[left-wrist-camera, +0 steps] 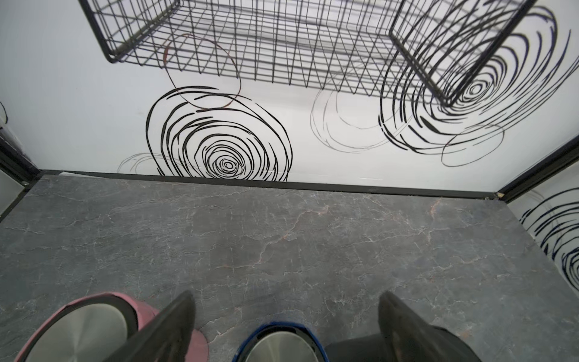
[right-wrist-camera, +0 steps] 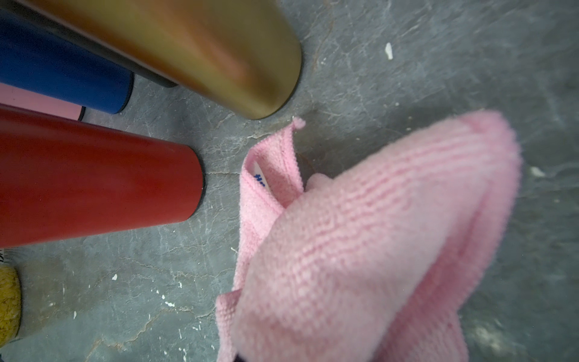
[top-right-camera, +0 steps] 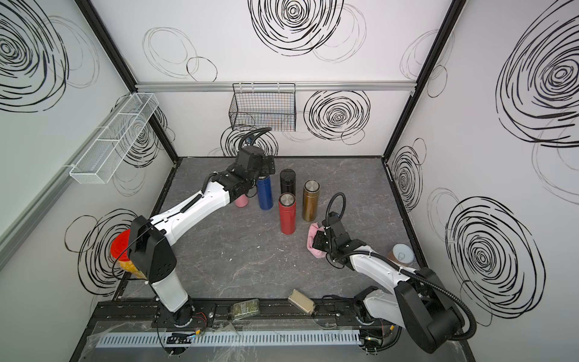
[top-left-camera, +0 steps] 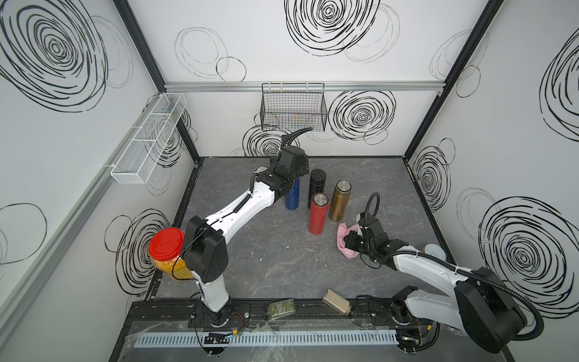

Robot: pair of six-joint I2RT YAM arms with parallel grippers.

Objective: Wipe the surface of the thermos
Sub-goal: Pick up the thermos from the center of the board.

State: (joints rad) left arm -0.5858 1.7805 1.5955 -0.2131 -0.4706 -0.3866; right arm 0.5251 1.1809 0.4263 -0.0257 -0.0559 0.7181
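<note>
We take the blue thermos point(top-left-camera: 292, 198) as our landmark: it stands upright toward the back of the desk point(top-left-camera: 266, 260), long axis vertical, steel lid up. The left gripper point(left-wrist-camera: 286, 296) hangs directly over it, tilted well away from straight down. Its jaws are spread and straddle the lid with a clear gap on each side, so nothing is gripped yet. Just beside the blue thermos, on the side away from the right arm, stands the pink thermos point(top-right-camera: 242, 200). Close on its other side is the black thermos point(top-left-camera: 317, 184), and further toward the right arm are the red thermos point(top-left-camera: 318, 216) and the gold thermos point(top-left-camera: 340, 200), all upright. The right gripper point(top-left-camera: 349, 243) sits well apart from the blue thermos, past the red and gold ones, pinching a bunched pink cloth point(right-wrist-camera: 376, 238) low near the desk. We judge the left arm far nearer; its move turns on dropping straight along that vertical axis to clamp the lid end without knocking the pink or black neighbour. The cloth would then have to come in sideways, and the red thermos stands in its path.
</note>
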